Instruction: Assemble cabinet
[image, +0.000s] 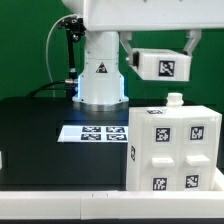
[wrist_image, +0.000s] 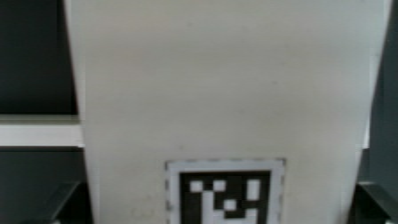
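Exterior view: your jaws (image: 160, 52) stand wide and grasp a flat white panel (image: 162, 65), lifted well above the counter (image: 40, 120). The panel's long axis runs level, roughly at right angles to the counter's front edge, its tagged face turned toward the camera. The cabinet box (image: 172, 150) sits upright near the counter's front corner on the exterior view's right, tagged faces outward, with a small knob (image: 174, 99) on top. The marker board (image: 97, 132) lies flat beside it, near the arm's base. In the wrist view the panel (wrist_image: 222, 95) fills the picture, one tag (wrist_image: 226, 195) showing.
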